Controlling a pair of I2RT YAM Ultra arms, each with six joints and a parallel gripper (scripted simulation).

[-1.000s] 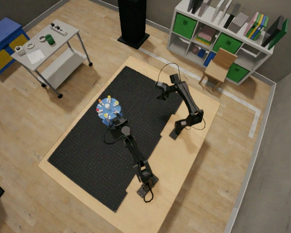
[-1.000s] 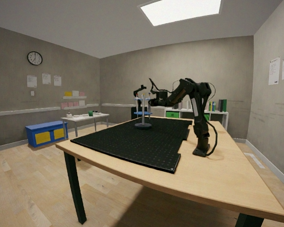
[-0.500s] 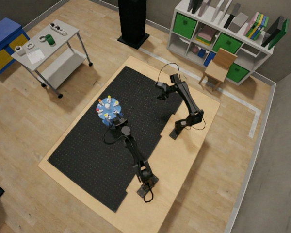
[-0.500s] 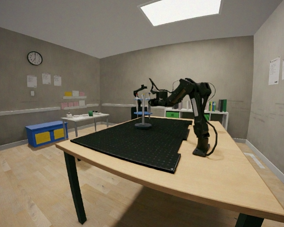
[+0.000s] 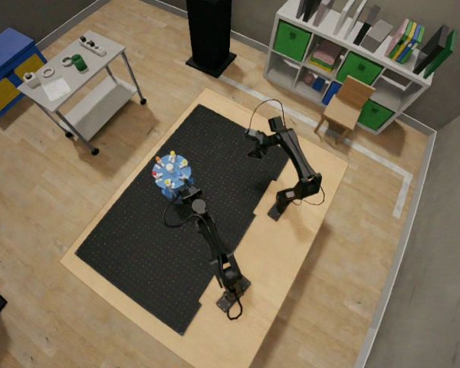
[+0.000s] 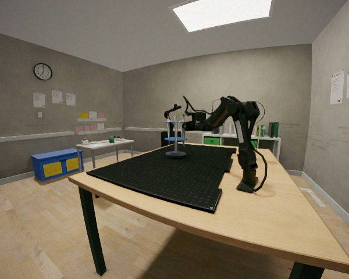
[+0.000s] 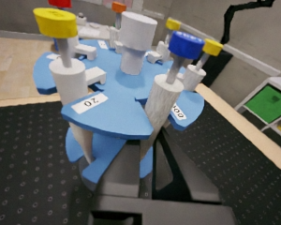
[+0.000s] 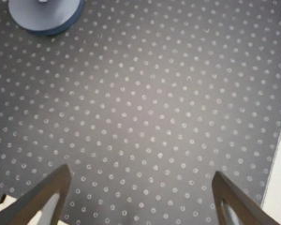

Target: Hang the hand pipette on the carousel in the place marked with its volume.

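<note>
Blue-capped pipette, upright at the carousel's edge, barrel clenched by the left tool; right tool released. Probably light, rigid, smooth; best held mid-barrel, below the hook.

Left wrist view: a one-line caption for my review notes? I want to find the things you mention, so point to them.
Black left gripper [image 7: 147,145] shut on a white pipette with blue button [image 7: 164,94] at the blue carousel [image 7: 108,119].

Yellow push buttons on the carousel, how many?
3. In the left wrist view: near yellow button left of the 20 label; right yellow button right of the blue button; far yellow button behind it. None seems hidden.
</note>
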